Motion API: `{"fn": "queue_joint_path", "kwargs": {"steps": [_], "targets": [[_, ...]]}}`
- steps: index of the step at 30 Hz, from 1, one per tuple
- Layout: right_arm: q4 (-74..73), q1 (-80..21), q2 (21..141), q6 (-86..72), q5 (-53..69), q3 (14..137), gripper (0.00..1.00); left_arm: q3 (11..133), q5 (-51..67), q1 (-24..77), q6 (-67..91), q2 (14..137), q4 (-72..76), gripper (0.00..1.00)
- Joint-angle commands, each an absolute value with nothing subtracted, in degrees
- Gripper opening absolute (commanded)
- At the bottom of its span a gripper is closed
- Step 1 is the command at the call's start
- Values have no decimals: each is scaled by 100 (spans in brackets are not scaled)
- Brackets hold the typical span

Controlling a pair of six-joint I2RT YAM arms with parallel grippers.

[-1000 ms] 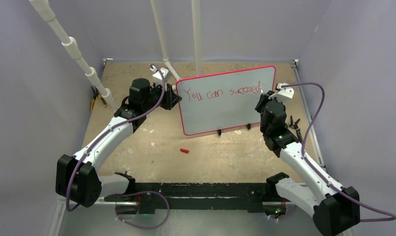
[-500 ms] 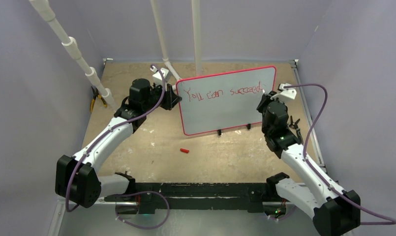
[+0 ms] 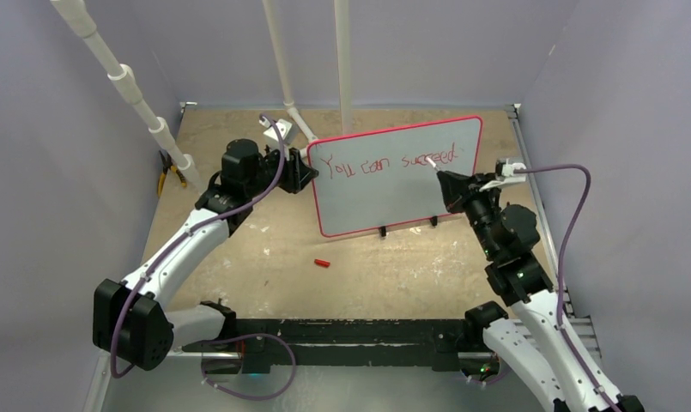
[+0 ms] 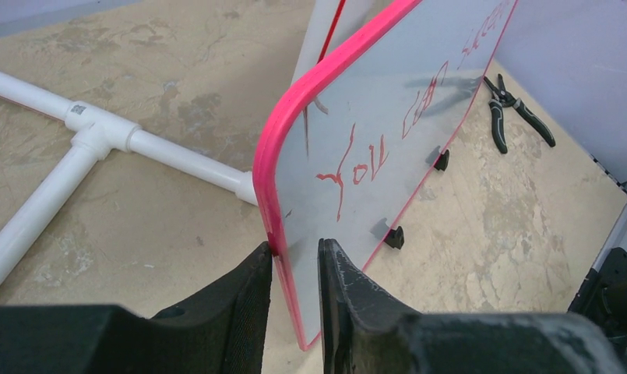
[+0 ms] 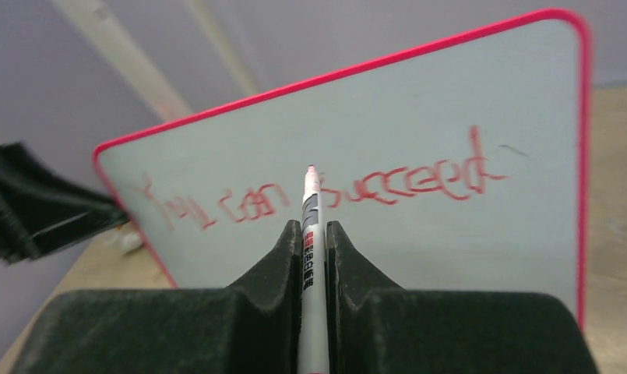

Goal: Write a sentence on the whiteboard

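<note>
Whiteboard (image 3: pixel 393 193) stands on black feet at far middle of desk (image 3: pixel 264 249). Sentence (image 3: pixel 384 160), "you can succeed", in red across its upper face. Left fingers (image 4: pixel 240 304) loosely around whiteboard's left edge. Right fingers (image 5: pixel 275 265) grasp marker (image 5: pixel 310 218), tip toward lettering; contact not discernible. Red cap (image 3: pixel 323 263) on desk before whiteboard.

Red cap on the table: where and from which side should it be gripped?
Probably from straight above, pincer closing across the middle of its short width: the red cap lies flat on the table, long axis roughly left-right, nothing touching it.
</note>
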State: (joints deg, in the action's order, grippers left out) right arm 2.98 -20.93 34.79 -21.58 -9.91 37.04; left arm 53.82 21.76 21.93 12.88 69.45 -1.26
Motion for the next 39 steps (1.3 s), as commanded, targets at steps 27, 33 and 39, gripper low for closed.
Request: {"fn": "queue_joint_path", "kwargs": {"steps": [27, 33, 39], "targets": [[4095, -5194, 6328, -2309, -1319, 2888, 0, 5329, 2331, 2232, 1561, 7078, 64, 37], [4356, -5203, 6766, -2245, -1197, 3026, 0, 5339, 2443, 2232, 1601, 7256, 132, 36], [4548, -5199, 7128, -2135, -1178, 3210, 0, 5323, 2418, 2232, 1602, 7294, 123, 34]]}}
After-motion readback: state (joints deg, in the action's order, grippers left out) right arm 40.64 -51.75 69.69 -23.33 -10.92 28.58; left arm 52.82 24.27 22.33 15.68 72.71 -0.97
